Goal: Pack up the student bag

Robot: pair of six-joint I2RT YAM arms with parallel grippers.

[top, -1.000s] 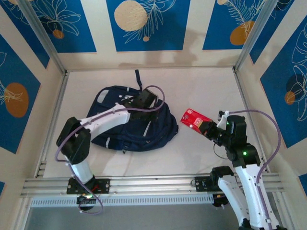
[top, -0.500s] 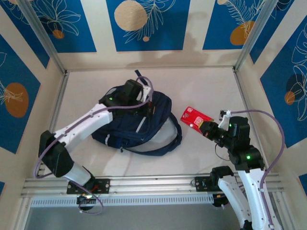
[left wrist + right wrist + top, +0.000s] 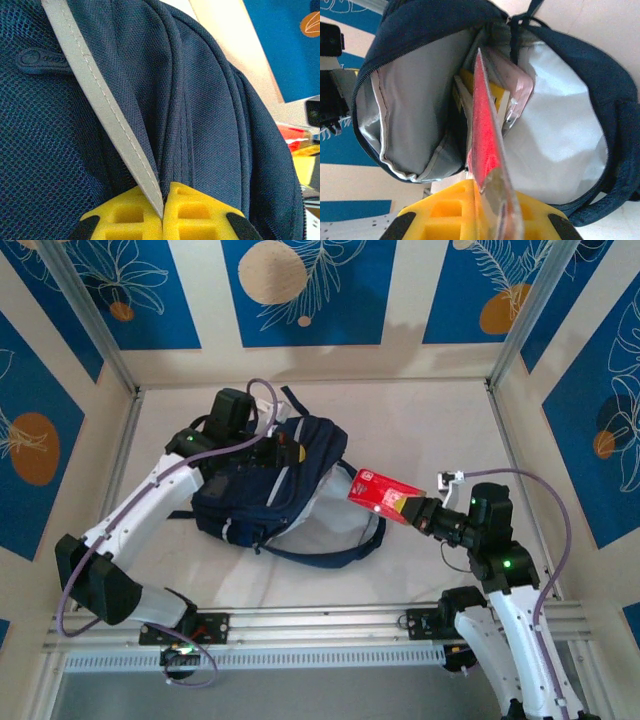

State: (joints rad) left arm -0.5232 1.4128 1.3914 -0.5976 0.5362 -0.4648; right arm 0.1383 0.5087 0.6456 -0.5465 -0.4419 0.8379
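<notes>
Backpack (image 3: 250, 502) lies on the worktop (image 3: 430, 430), mouth facing my right arm. Left jaws pinch its grey stripe (image 3: 100, 95); right jaws clamp a red packet (image 3: 378, 492). I'd slide it in edge-first, slowly.

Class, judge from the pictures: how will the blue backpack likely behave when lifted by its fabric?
Probably floppy: the backpack bunches where the left gripper pinches its grey stripe. Its mouth would likely sag shut if let go, as the grey lining hangs in loose folds. The items inside may shift when it tilts.
</notes>
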